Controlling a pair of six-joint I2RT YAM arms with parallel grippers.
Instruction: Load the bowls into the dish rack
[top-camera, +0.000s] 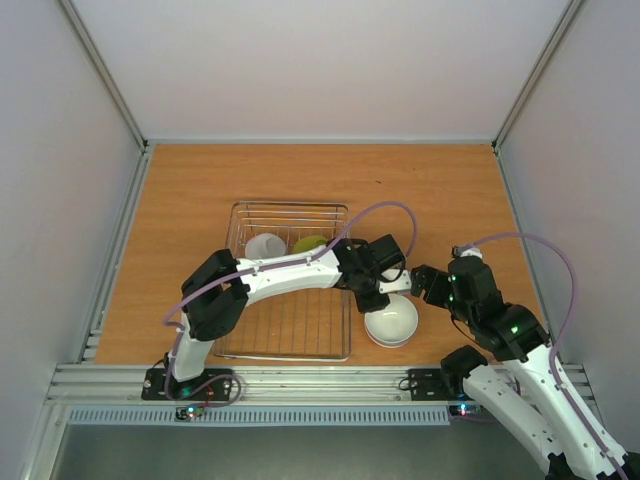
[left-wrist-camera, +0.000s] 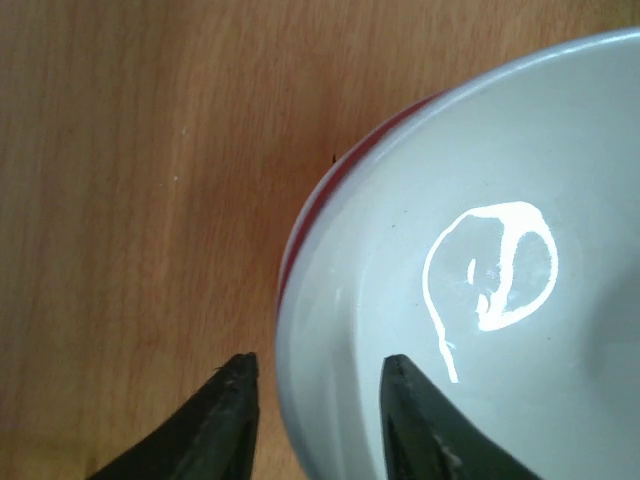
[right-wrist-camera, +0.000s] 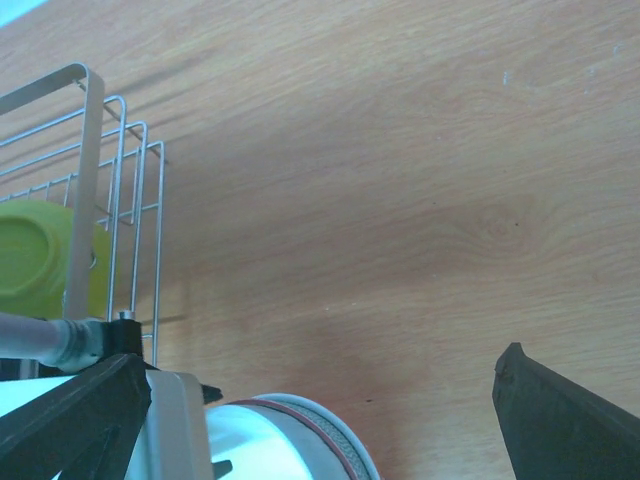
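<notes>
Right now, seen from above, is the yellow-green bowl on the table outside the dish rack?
No, the yellow-green bowl sits inside the dish rack, beside a white bowl.

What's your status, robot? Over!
Left gripper open, astride rim of glossy white round bowl. Right gripper open, empty. Silver wire dish rack holds a white bowl, a yellow-green bowl.

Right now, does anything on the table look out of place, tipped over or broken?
Nothing looks spilled or broken. The yellow-green bowl stands on edge against the side wires of the dish rack, with its base facing outward. The white bowl outside the rack sits nested in a lower bowl, and only a red edge of that one shows.
</notes>
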